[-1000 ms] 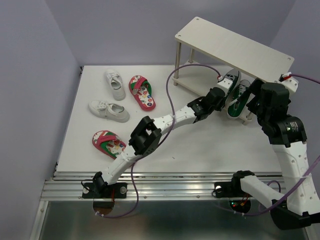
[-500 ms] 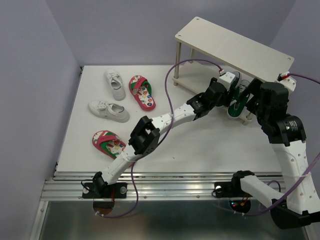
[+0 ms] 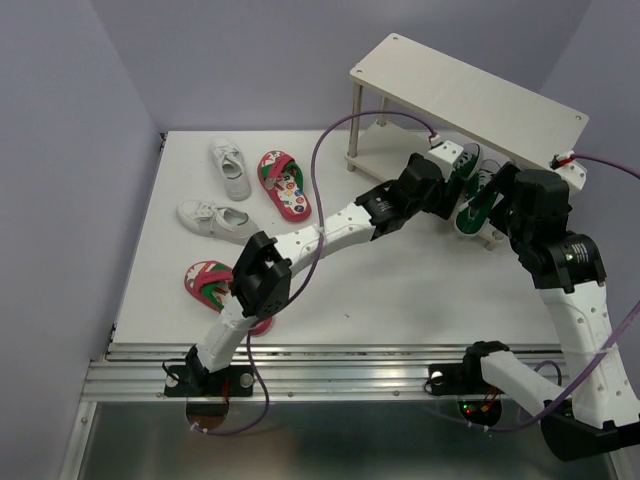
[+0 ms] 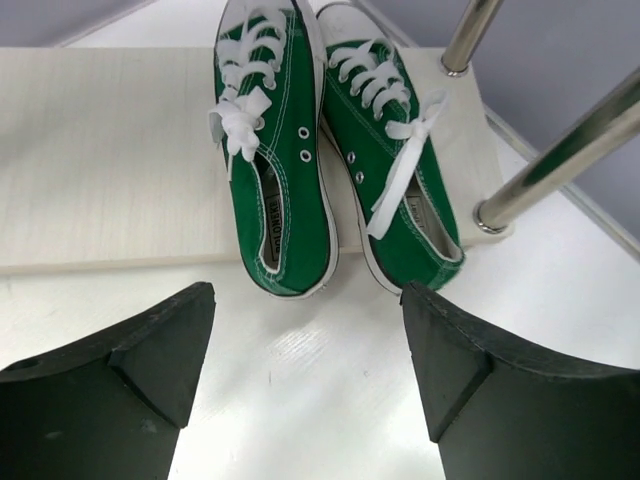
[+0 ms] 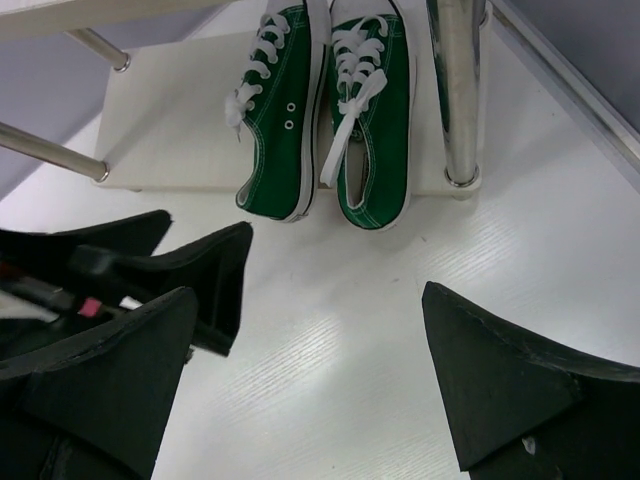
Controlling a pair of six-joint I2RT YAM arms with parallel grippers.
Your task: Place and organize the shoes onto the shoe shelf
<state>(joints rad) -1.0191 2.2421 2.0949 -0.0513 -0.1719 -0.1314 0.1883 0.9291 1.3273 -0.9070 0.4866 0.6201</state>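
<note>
White tabletop [image 3: 400, 290], left side: white sneakers [image 3: 217, 221], flip-flops [image 3: 284, 184], loose and unshelved. Left gripper [image 4: 307, 300]: spread, empty. Green sneakers [image 4: 272, 170]: paired on shoe shelf [image 3: 465, 90] lower board, heels overhanging. Right gripper [image 5: 310, 295]: spread, empty. Risk: back out low and your fingers clip those heels.

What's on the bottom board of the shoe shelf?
Two green sneakers sit side by side near a post, heels poking over the front edge. The bottom board beside them looks bare. From above, the top board hides most of the rest.

green sneakers [image 5: 283, 130] side by side on lower shelf board [image 5: 170, 120]
</note>
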